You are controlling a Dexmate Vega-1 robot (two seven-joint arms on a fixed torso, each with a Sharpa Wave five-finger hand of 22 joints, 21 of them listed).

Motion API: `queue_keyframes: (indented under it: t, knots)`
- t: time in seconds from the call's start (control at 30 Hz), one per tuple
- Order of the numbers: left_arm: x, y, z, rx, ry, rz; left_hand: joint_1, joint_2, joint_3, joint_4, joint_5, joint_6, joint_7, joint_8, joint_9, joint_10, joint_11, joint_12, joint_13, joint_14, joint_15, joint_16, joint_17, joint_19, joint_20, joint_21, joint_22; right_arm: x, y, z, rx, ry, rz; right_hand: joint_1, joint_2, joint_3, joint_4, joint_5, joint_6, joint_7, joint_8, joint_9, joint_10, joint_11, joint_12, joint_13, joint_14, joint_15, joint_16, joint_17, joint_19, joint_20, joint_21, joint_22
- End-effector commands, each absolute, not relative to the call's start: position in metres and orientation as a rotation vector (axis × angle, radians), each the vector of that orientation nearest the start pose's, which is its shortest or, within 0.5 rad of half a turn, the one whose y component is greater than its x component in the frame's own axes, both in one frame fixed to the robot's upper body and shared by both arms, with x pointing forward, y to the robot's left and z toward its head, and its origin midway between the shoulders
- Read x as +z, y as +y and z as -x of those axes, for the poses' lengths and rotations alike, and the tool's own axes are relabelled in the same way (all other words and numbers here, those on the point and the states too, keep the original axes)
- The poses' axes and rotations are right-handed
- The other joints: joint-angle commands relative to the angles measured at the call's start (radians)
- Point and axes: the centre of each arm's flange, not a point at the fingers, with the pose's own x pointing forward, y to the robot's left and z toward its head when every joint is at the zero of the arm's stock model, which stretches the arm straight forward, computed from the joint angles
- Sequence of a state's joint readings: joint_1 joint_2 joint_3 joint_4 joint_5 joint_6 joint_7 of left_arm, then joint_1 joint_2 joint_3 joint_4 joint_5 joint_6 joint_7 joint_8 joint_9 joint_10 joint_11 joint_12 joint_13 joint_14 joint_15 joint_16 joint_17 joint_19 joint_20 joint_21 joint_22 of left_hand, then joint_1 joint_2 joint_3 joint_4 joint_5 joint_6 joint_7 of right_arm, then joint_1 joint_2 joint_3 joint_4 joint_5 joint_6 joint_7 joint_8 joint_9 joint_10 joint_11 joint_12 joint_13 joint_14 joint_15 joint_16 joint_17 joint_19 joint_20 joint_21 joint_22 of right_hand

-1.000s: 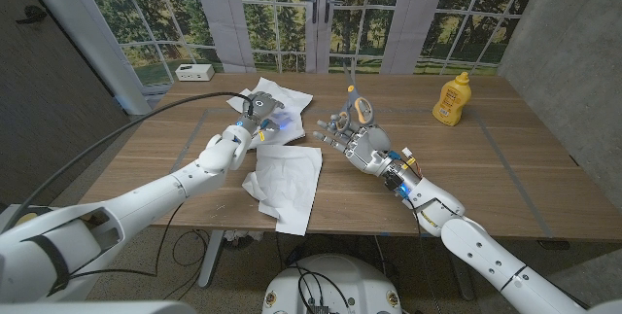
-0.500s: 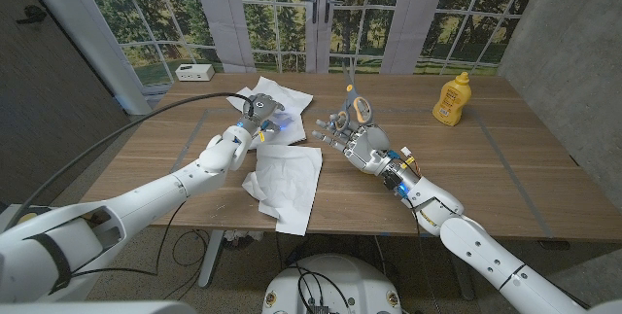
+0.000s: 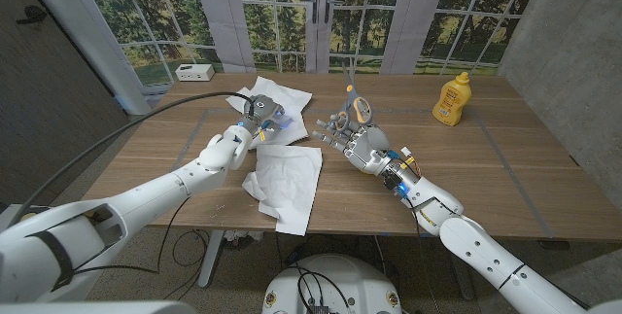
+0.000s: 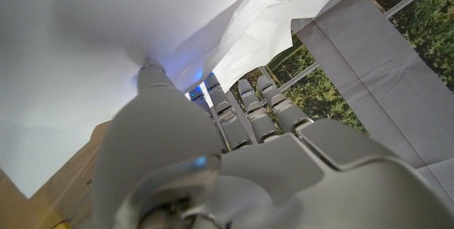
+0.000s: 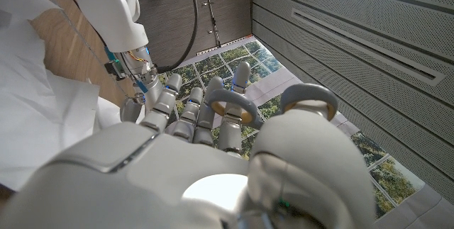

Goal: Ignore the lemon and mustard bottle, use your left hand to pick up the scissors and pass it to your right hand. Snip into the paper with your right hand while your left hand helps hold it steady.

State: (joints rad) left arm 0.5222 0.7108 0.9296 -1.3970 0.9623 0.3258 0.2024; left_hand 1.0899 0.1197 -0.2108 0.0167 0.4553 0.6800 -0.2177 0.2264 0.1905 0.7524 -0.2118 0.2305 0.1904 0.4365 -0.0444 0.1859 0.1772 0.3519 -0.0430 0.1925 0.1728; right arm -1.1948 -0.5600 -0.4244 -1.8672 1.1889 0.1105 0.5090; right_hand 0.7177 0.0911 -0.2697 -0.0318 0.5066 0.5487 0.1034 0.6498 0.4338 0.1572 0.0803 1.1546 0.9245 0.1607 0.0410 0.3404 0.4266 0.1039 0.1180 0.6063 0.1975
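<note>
The right hand (image 3: 352, 139) gripped the scissors (image 3: 356, 106) upright above the table (image 3: 505, 173); the left hand (image 3: 260, 122) was closing on the far paper (image 3: 282, 98); another sheet (image 3: 287, 180) lay nearer.

Bare table (image 3: 505, 158) lies open between mustard bottle (image 3: 450, 99) and right robot hand (image 3: 352, 139).

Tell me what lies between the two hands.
In the head view, the left hand is closing on the paper, and the right hand holds the scissors. Between them show the paper's edge and bare table.
</note>
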Motion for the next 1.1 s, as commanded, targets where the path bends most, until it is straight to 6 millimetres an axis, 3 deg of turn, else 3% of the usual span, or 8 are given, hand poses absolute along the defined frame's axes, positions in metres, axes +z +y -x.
queue_keyframes:
  t: [0.03,0.37,0.67,0.73,0.8,0.83,0.93,1.1]
  knots:
    - [0.0071,0.2258,-0.6748,0.304,-0.605,-1.893,0.016,0.025,0.023,-0.005,-0.008,0.037,0.008,0.001,0.001,0.039,0.003,-0.001,0.003,0.032,-0.182,0.0,0.0,0.023,-0.155,0.005,0.001,-0.0786,-0.1335,-0.497,1.075,-0.477,-0.527,0.009,0.002,-0.002,-0.007,-0.002,0.013,0.001,-0.003,0.003,0.01,-0.001,0.004,0.002,0.008,-0.002,-0.002,0.001,0.002,0.002,-0.001,0.003]
    - [0.0075,0.2237,-0.6781,0.272,-0.589,-1.897,0.061,0.059,0.098,-0.022,-0.03,0.044,0.01,-0.009,0.002,0.079,0.002,-0.002,0.005,0.127,-0.183,0.012,0.003,0.105,-0.142,0.029,0.006,-0.0762,-0.1339,-0.4993,1.077,-0.477,-0.527,0.009,0.004,-0.001,-0.008,-0.002,0.015,0.001,-0.005,0.004,0.011,0.0,0.006,0.001,0.01,-0.005,-0.002,0.001,0.003,0.002,-0.003,0.003]
    - [0.0066,0.224,-0.6787,0.26,-0.59,-1.87,0.086,0.052,0.28,-0.047,-0.143,0.054,-0.001,-0.012,0.006,0.145,0.002,-0.011,0.011,0.401,-0.185,0.005,-0.001,0.252,-0.12,0.049,0.011,-0.0763,-0.1347,-0.4984,1.071,-0.479,-0.523,0.009,0.005,-0.001,-0.009,-0.003,0.02,0.0,-0.006,0.005,0.014,-0.003,0.007,-0.004,0.012,-0.005,-0.002,0.001,0.003,0.003,-0.005,0.003]
    - [0.006,0.224,-0.6781,0.263,-0.592,-1.865,0.044,0.031,0.422,-0.089,-0.22,0.064,-0.003,-0.016,0.005,0.167,0.003,-0.026,0.011,0.434,-0.185,-0.007,-0.003,0.254,-0.114,0.024,0.01,-0.0766,-0.135,-0.4978,1.068,-0.479,-0.52,0.009,0.005,-0.001,-0.009,-0.003,0.02,-0.001,-0.007,0.006,0.015,-0.002,0.008,-0.003,0.013,-0.005,-0.002,0.001,0.003,0.004,-0.005,0.003]
    - [0.0055,0.2238,-0.6775,0.264,-0.591,-1.861,-0.161,-0.055,0.917,-0.182,-0.254,0.091,0.0,-0.015,0.003,0.216,0.007,-0.028,0.01,0.505,-0.188,-0.012,-0.004,0.252,-0.115,0.02,0.012,-0.0768,-0.1353,-0.4975,1.072,-0.48,-0.526,0.009,0.005,-0.001,-0.009,-0.003,0.02,-0.001,-0.007,0.006,0.014,-0.002,0.009,-0.003,0.013,-0.005,-0.002,0.001,0.003,0.003,-0.006,0.003]
    - [0.0055,0.2237,-0.6775,0.259,-0.587,-1.858,-0.184,-0.073,1.029,-0.188,-0.26,0.119,0.003,-0.003,0.007,0.246,0.01,-0.022,0.011,0.536,-0.195,0.0,0.001,0.253,-0.122,0.024,0.013,-0.077,-0.1354,-0.4971,1.068,-0.48,-0.522,0.008,0.005,-0.001,-0.009,-0.003,0.021,-0.002,-0.007,0.006,0.015,-0.001,0.01,-0.003,0.013,-0.006,-0.002,0.001,0.004,0.002,-0.006,0.003]
    - [0.0043,0.2232,-0.6765,0.268,-0.597,-1.862,-0.158,-0.074,1.051,-0.192,-0.273,0.186,0.004,0.013,0.009,0.313,0.011,-0.012,0.026,0.625,-0.198,0.005,0.005,0.267,-0.122,0.032,0.016,-0.0776,-0.1357,-0.4966,1.068,-0.48,-0.523,0.008,0.006,-0.001,-0.009,-0.003,0.022,-0.003,-0.008,0.006,0.014,-0.004,0.01,-0.004,0.014,-0.005,-0.002,0.001,0.003,0.004,-0.007,0.003]
    - [0.0007,0.2223,-0.6743,0.296,-0.625,-1.865,-0.047,-0.061,0.946,-0.186,-0.279,0.343,0.006,0.057,0.016,0.401,0.009,0.009,0.111,0.742,-0.199,0.01,0.013,0.256,-0.108,0.035,0.02,-0.0789,-0.1361,-0.4962,1.07,-0.479,-0.527,0.008,0.007,0.0,-0.01,-0.003,0.021,-0.002,-0.01,0.007,0.014,-0.003,0.011,-0.004,0.014,-0.007,-0.002,0.001,0.004,0.003,-0.007,0.003]
